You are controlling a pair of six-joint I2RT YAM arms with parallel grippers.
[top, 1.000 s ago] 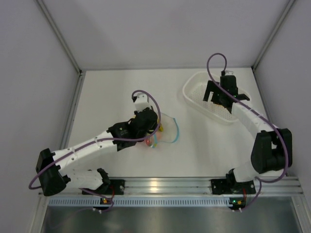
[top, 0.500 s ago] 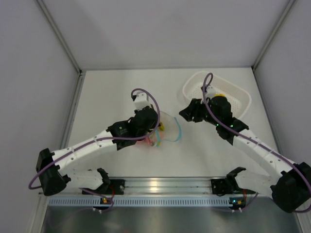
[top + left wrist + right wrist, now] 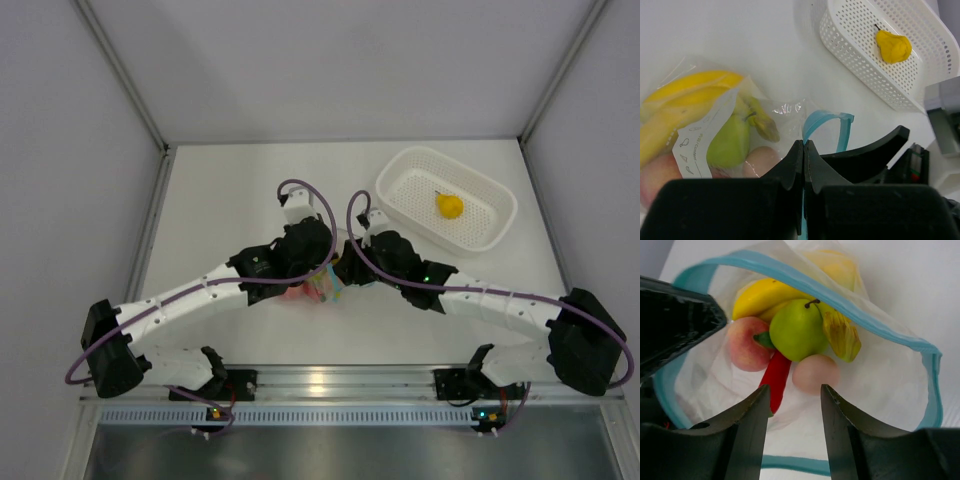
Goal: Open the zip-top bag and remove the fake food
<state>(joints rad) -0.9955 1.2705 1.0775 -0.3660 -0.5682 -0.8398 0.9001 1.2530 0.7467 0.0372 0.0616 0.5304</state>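
Open zip-top bag (image 3: 325, 287) at middle of worktop (image 3: 250, 180), toward near edge. Its blue zip strip (image 3: 805, 282) pinched in clenched left gripper (image 3: 804, 146). Spread right gripper (image 3: 792, 392) at bag mouth, over banana (image 3: 765, 295), green pear (image 3: 797, 330), red chili (image 3: 774, 380). White basket (image 3: 440, 150), far right corner, holds yellow fruit (image 3: 449, 205).

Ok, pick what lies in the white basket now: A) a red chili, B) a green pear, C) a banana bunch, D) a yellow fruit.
D: a yellow fruit lies alone in the white basket, while the green pear and red chili sit inside the zip-top bag.
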